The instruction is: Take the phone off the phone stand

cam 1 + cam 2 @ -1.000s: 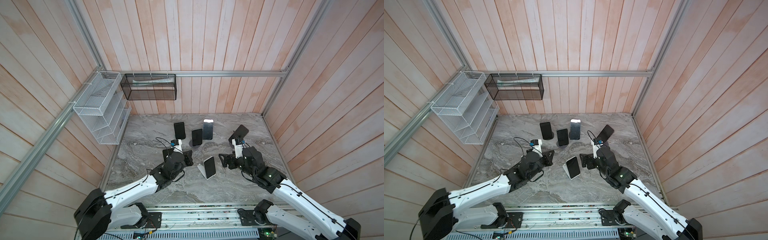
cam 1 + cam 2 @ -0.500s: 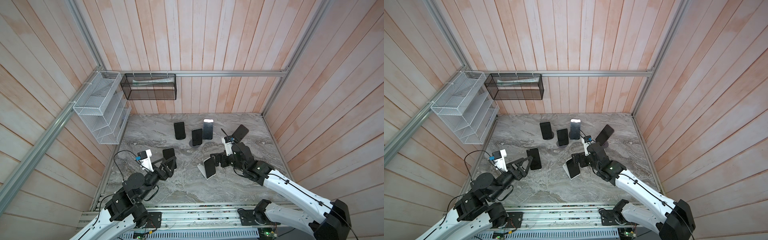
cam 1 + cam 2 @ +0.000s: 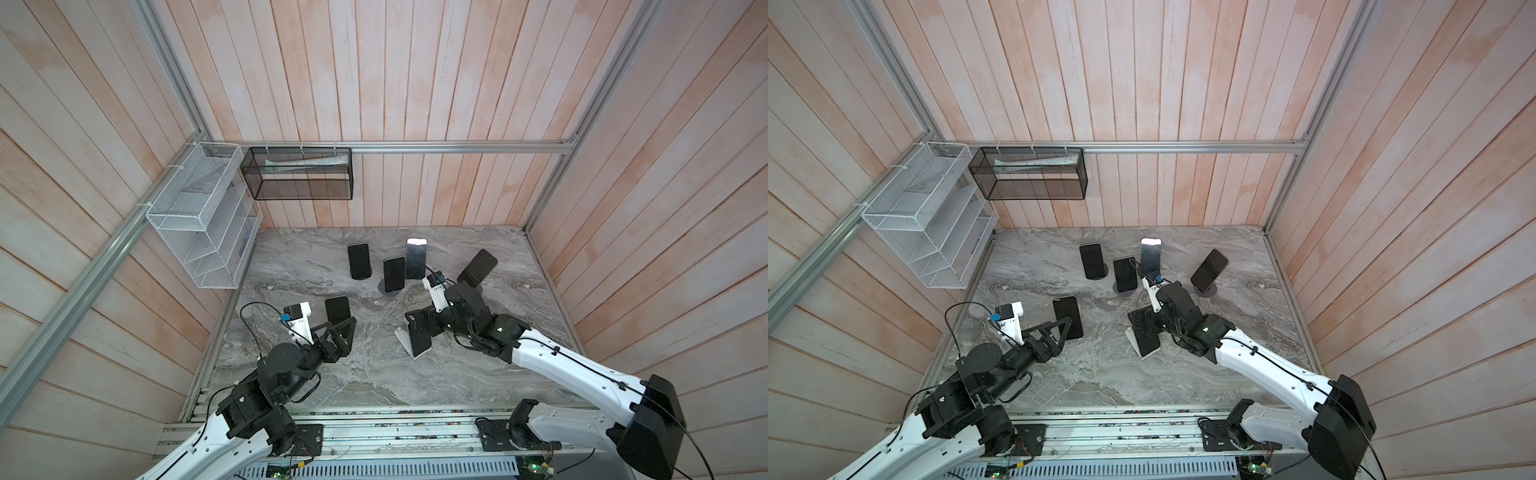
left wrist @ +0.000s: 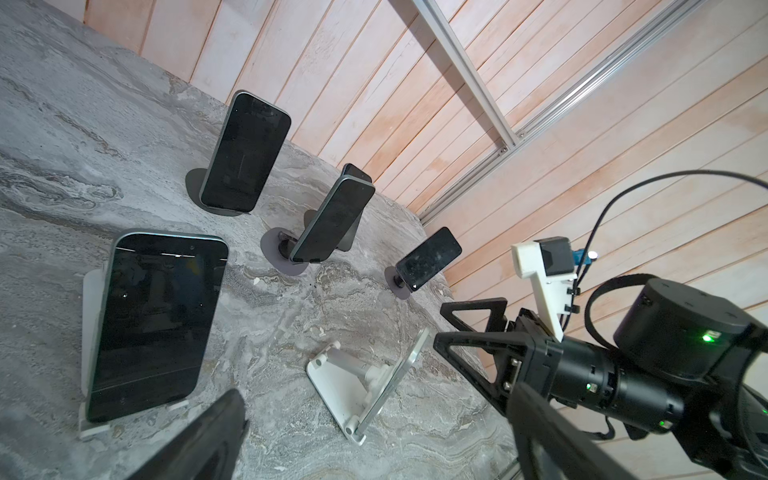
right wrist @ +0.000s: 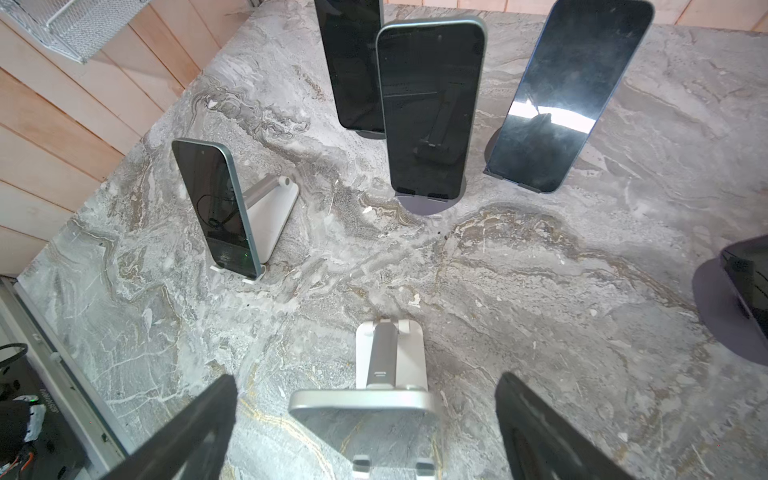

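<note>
The phone (image 3: 419,340) that matters stands near the middle of the grey marble table (image 3: 374,376), propped in portrait on a white phone stand (image 3: 400,333) whose flat foot runs out behind it. It is a slim slab with rounded corners, and its glass is dark and unlit in both top views. Side-on in the left wrist view only a thin, pale silvery edge shows. It leans back against the stand's hinged arm, with its lower end tucked behind two small lips.

The right gripper (image 4: 439,323) hangs at the phone's upper end with its jaws spread wide. From its own wrist camera the phone's top edge sits between the two tips, and nothing is clamped. The left gripper (image 3: 340,326) is off to the left, jaws likewise wide apart and empty, pointing at a second dark phone (image 3: 337,309) on another white stand just past its tips.

Four more phones on round dark bases stand further back, and the glossy phone (image 3: 416,257) among them catches a bright glare at its top
</note>
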### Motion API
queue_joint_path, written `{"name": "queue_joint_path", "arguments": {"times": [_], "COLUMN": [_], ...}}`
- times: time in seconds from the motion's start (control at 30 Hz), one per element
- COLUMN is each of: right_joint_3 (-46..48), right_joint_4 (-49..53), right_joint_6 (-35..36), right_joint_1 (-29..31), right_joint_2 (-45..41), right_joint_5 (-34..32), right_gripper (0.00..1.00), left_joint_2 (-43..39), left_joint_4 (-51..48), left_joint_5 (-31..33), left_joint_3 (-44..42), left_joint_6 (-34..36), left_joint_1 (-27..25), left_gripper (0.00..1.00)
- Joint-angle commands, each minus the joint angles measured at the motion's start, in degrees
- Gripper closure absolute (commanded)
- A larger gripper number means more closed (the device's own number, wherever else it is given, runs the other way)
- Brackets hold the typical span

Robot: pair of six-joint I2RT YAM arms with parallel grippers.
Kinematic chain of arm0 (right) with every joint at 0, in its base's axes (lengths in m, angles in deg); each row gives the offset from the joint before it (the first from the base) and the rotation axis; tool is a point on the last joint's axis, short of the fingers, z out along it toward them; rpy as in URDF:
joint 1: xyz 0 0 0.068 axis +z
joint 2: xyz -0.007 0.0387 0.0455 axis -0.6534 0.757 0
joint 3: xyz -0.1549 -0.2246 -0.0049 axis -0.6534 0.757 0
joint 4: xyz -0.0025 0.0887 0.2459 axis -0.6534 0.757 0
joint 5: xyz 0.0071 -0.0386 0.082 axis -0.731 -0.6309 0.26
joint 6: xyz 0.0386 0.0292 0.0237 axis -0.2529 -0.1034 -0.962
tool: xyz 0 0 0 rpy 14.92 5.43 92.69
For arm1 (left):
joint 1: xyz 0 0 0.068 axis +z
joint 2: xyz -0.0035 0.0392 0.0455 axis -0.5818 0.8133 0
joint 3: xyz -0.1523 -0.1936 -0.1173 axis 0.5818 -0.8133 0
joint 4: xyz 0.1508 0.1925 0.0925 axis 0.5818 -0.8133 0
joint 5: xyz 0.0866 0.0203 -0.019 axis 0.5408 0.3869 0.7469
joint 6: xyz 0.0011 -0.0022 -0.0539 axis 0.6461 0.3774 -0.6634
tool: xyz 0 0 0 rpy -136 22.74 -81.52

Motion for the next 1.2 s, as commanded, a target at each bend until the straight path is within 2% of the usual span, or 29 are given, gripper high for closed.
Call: {"name": "queue_joint_path", "arguments": {"times": [0.0, 0.6, 0.83, 1.17], "right_joint_3": [-1.09, 0.31, 2.27, 3.46], "right_joint_4": [0.39, -1.81, -3.56, -4.31], "right_joint_6": [0.43, -0.92, -2.3, -2.68], "right_joint_1": [1.13, 1.99, 4.08, 4.35], "right_joint_2": [0.85, 3.96, 4.19, 4.94], "right_joint_5": [-1.54, -4.02, -9.27, -9.21], "right_gripper": [0.02, 0.02, 0.03, 0.06], "left_joint_2": [-0.72, -2.02, -1.17, -0.4], "left_joint_4": [0.96, -0.7, 1.2, 1.27], "left_joint_5": [-0.96, -1.22, -2.62, -2.57], "left_joint_3": [-1.22, -1.66, -1.77, -1.91], "left_joint_6": [1.13, 1.04, 1.64, 1.75], "left_joint_1": [0.04, 0.07, 0.09, 0.06], "left_gripper": [0.0, 0.0, 0.0, 0.0]}}
